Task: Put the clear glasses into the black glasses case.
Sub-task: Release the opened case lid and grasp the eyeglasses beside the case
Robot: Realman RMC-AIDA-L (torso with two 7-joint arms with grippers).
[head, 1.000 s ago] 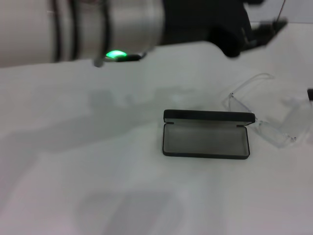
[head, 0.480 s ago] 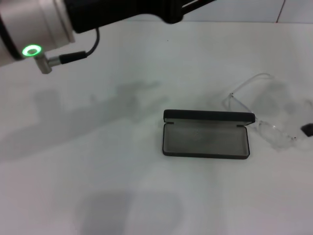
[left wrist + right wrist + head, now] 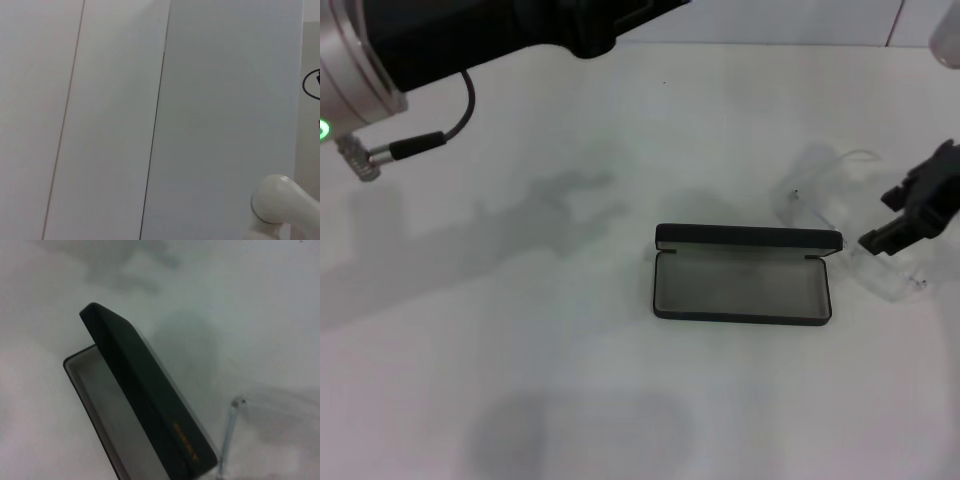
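The black glasses case [image 3: 740, 288] lies open at the table's middle, its lid [image 3: 748, 238] standing up at the far side and its grey lining bare. The right wrist view shows the black glasses case [image 3: 150, 405] from behind, with an orange mark [image 3: 185, 440] on the lid. The clear glasses [image 3: 825, 205] lie just right of the case, partly behind my right gripper [image 3: 888, 218], which hangs open over their right end. One clear arm [image 3: 227, 437] of the glasses shows beside the case. My left arm [image 3: 470, 40] is raised at the upper left, its gripper out of view.
The white table [image 3: 520, 350] carries only arm shadows at the left and front. A cable and plug [image 3: 395, 150] hang from the left arm. The left wrist view shows only wall panels [image 3: 150, 120] and a white robot joint [image 3: 280, 205].
The left arm has swung away up and to the left, off the table's middle. The right gripper has come in from the right edge over the glasses.
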